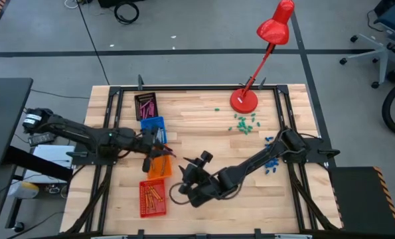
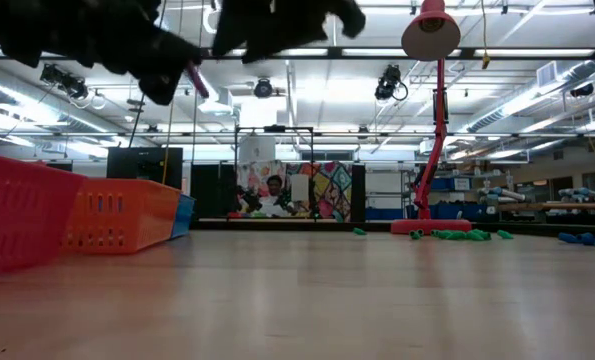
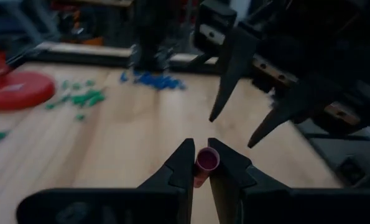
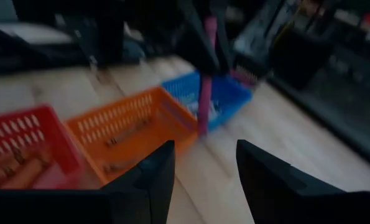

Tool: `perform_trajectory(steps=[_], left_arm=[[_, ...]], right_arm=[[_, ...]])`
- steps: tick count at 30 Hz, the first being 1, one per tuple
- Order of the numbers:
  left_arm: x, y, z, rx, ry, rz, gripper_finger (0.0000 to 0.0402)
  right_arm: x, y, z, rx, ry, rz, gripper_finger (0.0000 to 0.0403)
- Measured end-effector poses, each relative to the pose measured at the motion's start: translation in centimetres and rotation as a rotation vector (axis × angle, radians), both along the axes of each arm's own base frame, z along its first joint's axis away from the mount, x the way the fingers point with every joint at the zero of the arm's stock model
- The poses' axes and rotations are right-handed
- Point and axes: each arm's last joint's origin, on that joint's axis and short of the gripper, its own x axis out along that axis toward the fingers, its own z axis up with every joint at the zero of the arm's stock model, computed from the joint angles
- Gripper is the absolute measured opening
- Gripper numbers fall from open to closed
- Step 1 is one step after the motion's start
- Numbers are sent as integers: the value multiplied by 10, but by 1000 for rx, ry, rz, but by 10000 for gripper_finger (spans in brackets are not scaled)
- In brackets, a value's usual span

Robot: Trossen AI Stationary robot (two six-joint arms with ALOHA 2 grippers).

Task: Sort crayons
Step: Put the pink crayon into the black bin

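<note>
Left gripper (image 3: 201, 163): fingers pinched on a magenta-pink crayon (image 3: 204, 163), held in the air above the table (image 1: 204, 133). From my right wrist camera the crayon (image 4: 205, 74) hangs nearly upright from the left fingers, over the near edge of the blue basket (image 4: 225, 93). In the low view its pink tip (image 2: 196, 78) pokes out below the dark left fingers.

Right gripper (image 4: 200, 165): fingers spread, nothing between them. It sits just beside the left gripper, facing it; my left wrist camera sees its two parted fingertips (image 3: 225, 93) close ahead.

Baskets along the left side of the table, seen from overhead: a dark basket (image 1: 145, 105) holding pink crayons at the far end, then the blue one (image 1: 153, 126), then an orange basket (image 1: 159, 166), then a red basket (image 1: 153, 198) holding orange crayons.

Red lamp (image 1: 245, 99) stands at the far edge. Green bits (image 1: 244, 123) lie near its base; blue bits (image 1: 271, 162) lie by the right arm.
</note>
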Motion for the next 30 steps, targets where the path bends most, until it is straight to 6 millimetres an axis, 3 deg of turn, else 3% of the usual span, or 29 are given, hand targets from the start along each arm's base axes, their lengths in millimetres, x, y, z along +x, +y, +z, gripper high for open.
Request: perform_trajectory(steps=[8,17,30], left_arm=[[-15,29,-9,41,170,264,44],[-24,62,-21,47,310,542,44],[-37,103,-21,-2,309,843,44]], right_arm=[[-6,-35,-27,185,141,-104,174],[-22,-40,-74,184,129,-132,174],[-22,-54,-81,-18,257,-75,174]])
